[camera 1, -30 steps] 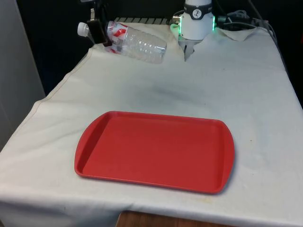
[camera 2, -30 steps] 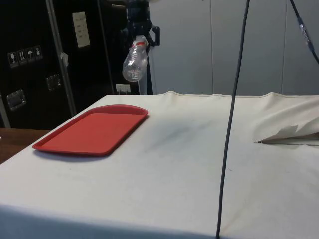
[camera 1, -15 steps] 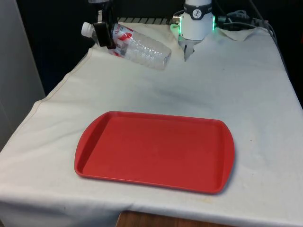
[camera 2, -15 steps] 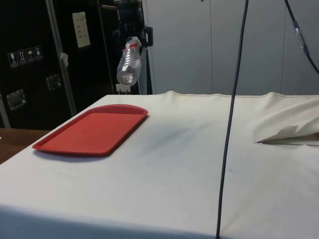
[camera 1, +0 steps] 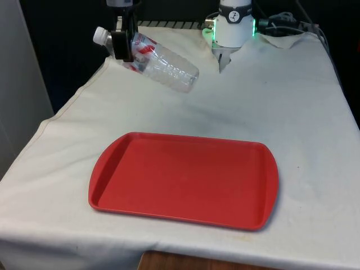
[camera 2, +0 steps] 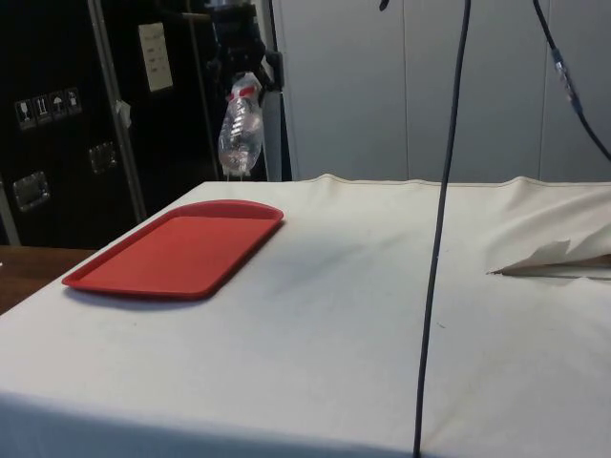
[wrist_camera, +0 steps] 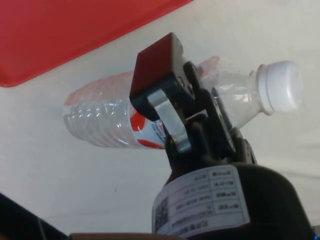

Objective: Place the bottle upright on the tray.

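Fingers: the two black fingers [wrist_camera: 165, 75] are clenched on the bottle, pressing on it from both sides near its neck end.
Gripper: the gripper [camera 1: 122, 44] hangs in the air above the far part of the table, toward the front view's left; in the side view the gripper [camera 2: 239, 69] sits high against the dark cabinets.
Bottle: a clear plastic bottle [camera 1: 163, 62] with a red and white label and a white cap [camera 1: 100, 35], held off the cloth and not upright. In the front view it lies aslant, cap end higher and toward that view's left, base lower and toward that view's right. In the side view the bottle [camera 2: 235, 134] hangs base down. In the wrist view the bottle [wrist_camera: 100, 117] crosses behind the fingers, with the cap [wrist_camera: 280, 90] sticking out past them.
Tray: a red tray [camera 1: 185, 180] lies flat on the cloth at the near end of the table, well apart from the bottle; nothing rests on it.
Table: a white cloth [camera 1: 292, 112] covers the table, creased near the far end.
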Tool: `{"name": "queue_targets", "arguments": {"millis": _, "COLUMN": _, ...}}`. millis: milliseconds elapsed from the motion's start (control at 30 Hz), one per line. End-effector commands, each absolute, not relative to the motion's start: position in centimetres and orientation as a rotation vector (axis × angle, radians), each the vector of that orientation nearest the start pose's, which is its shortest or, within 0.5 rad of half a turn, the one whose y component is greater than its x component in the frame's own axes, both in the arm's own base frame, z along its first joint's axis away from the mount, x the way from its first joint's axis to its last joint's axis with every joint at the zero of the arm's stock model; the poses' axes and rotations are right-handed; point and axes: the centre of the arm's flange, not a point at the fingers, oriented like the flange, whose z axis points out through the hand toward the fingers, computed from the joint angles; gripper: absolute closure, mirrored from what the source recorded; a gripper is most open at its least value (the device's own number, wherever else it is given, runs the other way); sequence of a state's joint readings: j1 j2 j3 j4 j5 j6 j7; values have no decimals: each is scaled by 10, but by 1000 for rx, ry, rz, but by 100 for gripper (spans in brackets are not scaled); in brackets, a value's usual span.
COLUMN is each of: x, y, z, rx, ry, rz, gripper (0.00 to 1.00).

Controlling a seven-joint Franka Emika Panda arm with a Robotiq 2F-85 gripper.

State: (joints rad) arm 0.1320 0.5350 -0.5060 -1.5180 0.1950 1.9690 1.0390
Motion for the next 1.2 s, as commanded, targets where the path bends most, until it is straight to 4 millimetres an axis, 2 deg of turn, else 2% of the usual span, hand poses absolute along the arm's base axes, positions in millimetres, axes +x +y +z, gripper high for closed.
{"name": "queue_targets", "arguments": {"millis": 0, "x": 665, "y": -187, "z": 380, "rx": -2425, "ry": 2120, "rz": -39, "gripper": 93}}
{"name": "queue_targets", "arguments": {"millis": 433, "x": 675, "y": -180, "z": 382, "rx": -2475, "ry": 2184, "rz": -144, "gripper": 93}}
{"name": "queue_targets", "arguments": {"millis": 800, "x": 680, "y": -174, "z": 378, "rx": -2512, "ry": 2168, "rz": -145, "gripper": 93}}
{"name": "queue_targets", "arguments": {"millis": 1167, "x": 699, "y": -164, "z": 378, "rx": -2519, "ry": 2206, "rz": -234, "gripper": 93}}
